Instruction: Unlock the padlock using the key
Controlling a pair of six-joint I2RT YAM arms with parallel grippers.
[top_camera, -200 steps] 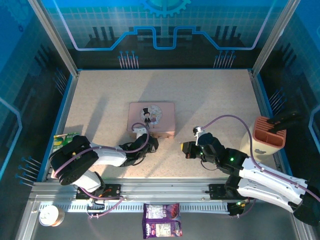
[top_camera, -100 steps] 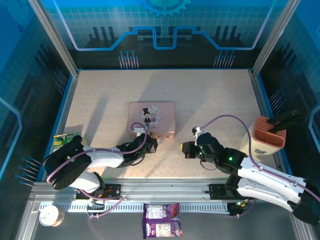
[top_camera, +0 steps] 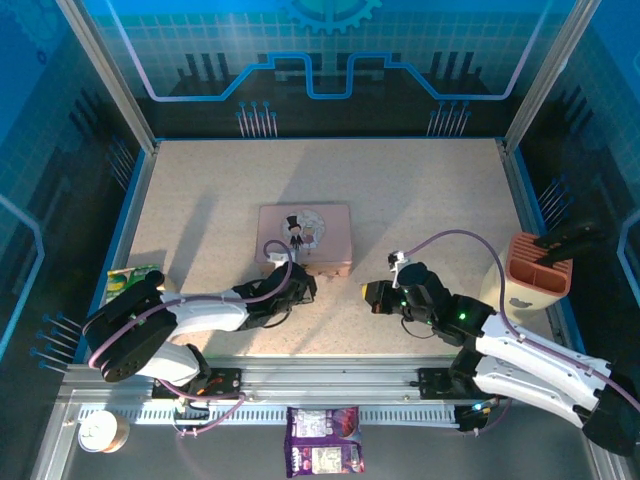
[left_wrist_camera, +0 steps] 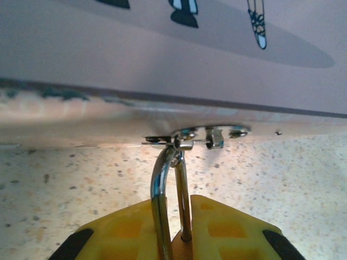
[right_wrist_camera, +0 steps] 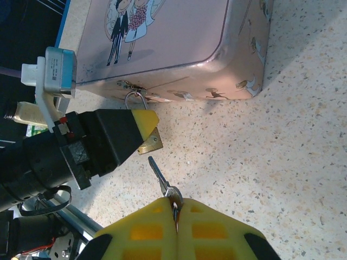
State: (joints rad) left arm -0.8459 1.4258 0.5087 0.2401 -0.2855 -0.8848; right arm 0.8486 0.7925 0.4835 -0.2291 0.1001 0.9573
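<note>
One brass padlock [right_wrist_camera: 150, 142] shows a thin silver shackle [left_wrist_camera: 161, 184].

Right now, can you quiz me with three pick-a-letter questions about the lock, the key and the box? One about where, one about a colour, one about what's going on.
1. Where does the padlock hang?
A) on the clasp of the pink tin
B) on a wall hook
C) nowhere, it lies flat by itself

2. What colour are the fingertips of the grippers?
A) green
B) white
C) yellow

3. What about the key?
A) lying loose
B) pinched in the right gripper
C) shut inside the tin

Answers:
1 A: the padlock's silver loop goes through the clasp, and the left gripper is closed on its brass body.
2 C: both wrist views show yellow pads.
3 B: the right gripper is shut on the key, which points toward the padlock.
</note>
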